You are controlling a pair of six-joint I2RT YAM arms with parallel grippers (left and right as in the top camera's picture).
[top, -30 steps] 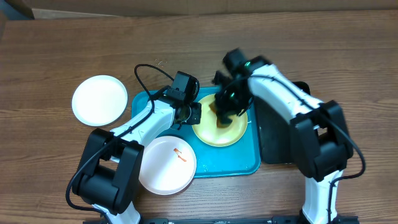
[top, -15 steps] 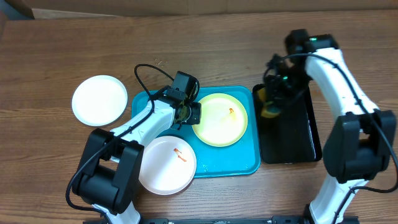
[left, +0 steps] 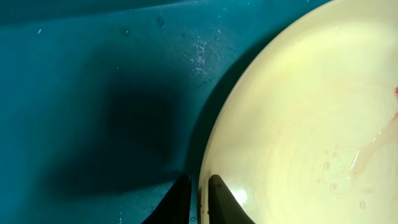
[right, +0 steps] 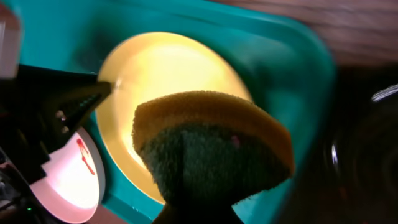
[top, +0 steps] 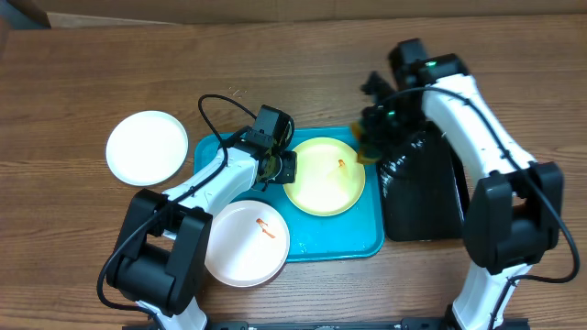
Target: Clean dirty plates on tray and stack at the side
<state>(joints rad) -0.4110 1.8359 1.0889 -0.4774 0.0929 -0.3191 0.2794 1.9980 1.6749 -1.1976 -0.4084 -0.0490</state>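
Pinching the rim of the pale yellow plate (top: pixel 323 176) on the tray (top: pixel 339 240) with my left pincer (left: pixel 198 198); my right pincer (top: pixel 374 145) clenches a sponge (right: pixel 211 143), seemingly over the tray's edge.

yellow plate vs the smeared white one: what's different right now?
The yellow plate lies wholly inside the tray; the smeared white plate overhangs its near-left corner. The left gripper pinches the yellow plate's rim; nothing grips the smeared white plate. Both are round, flat and marked orange.
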